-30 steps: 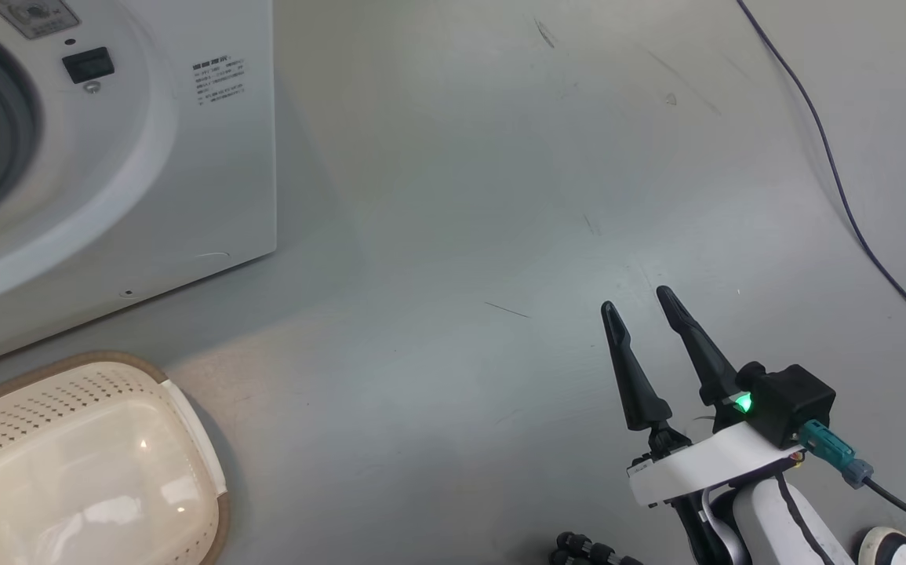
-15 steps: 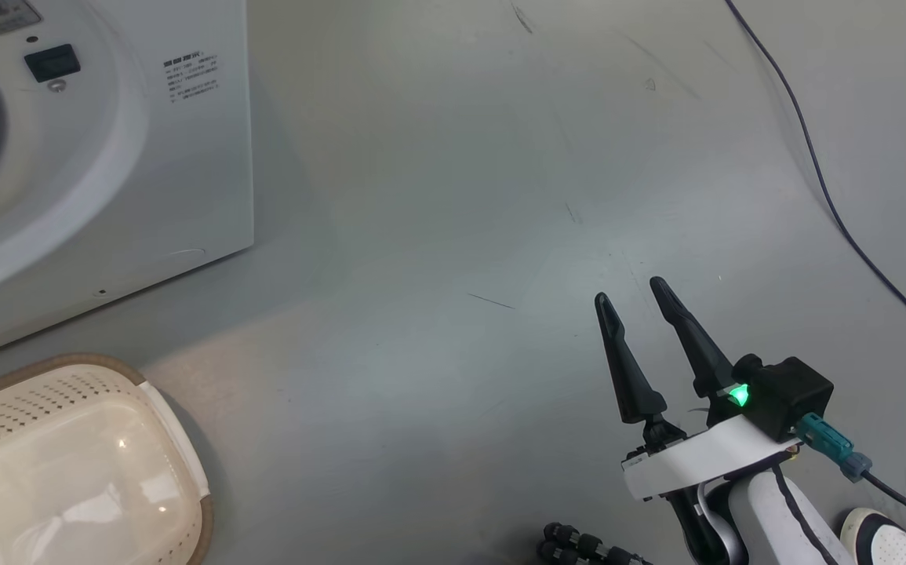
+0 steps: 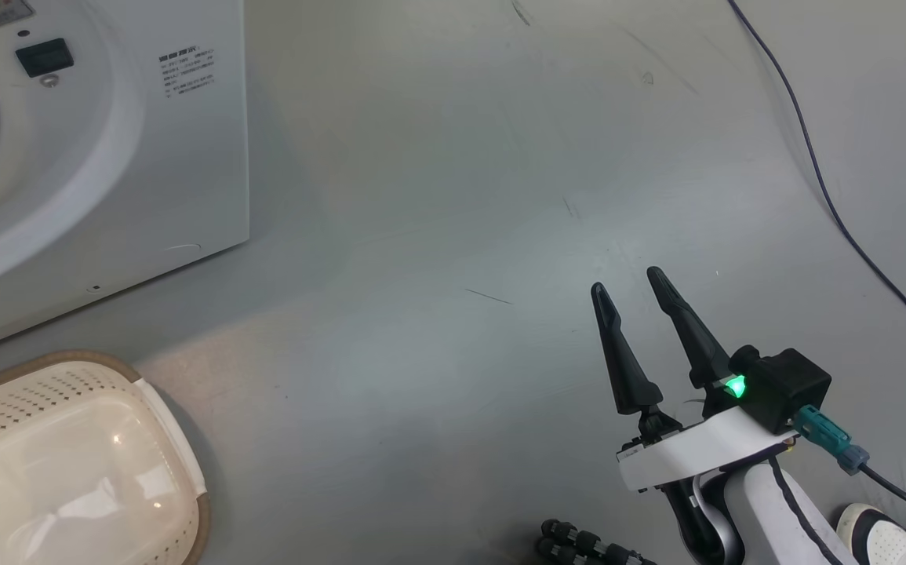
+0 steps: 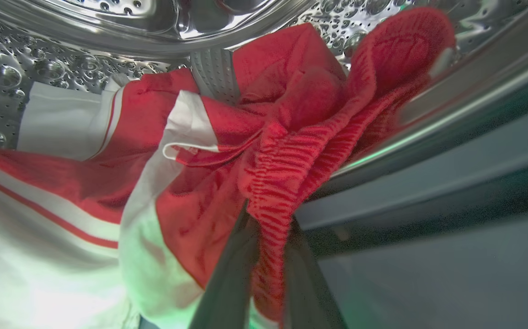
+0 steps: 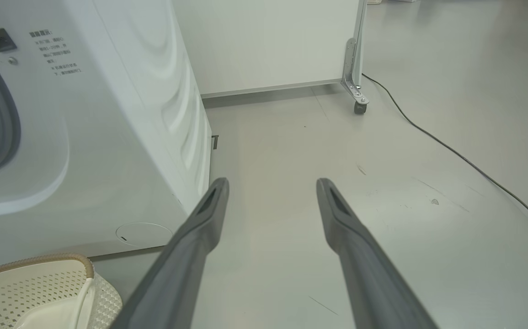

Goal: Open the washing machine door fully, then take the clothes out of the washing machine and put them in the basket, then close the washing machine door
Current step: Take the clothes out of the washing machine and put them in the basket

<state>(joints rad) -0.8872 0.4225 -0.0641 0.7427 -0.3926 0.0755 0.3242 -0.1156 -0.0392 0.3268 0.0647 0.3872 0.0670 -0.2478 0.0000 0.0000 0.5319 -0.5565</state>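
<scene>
In the left wrist view my left gripper is inside the perforated steel drum of the washing machine. Its two dark fingers are closing on a ribbed red fold of the clothes, a red garment with white bands lying in the drum. My right gripper hangs open over bare floor to the right of the machine, nothing between its fingers. The cream basket stands on the floor in front of the machine, also at lower left in the right wrist view. The washing machine door is out of view.
A dark cable runs across the floor at the right. A metal leg on a castor stands by a white wall panel behind the machine. Grey floor spreads between the machine, the basket and my right arm.
The head camera has turned a little, so machine and basket sit further left in its picture. The green part seen at the drum mouth has left that picture. My right gripper stays open.
</scene>
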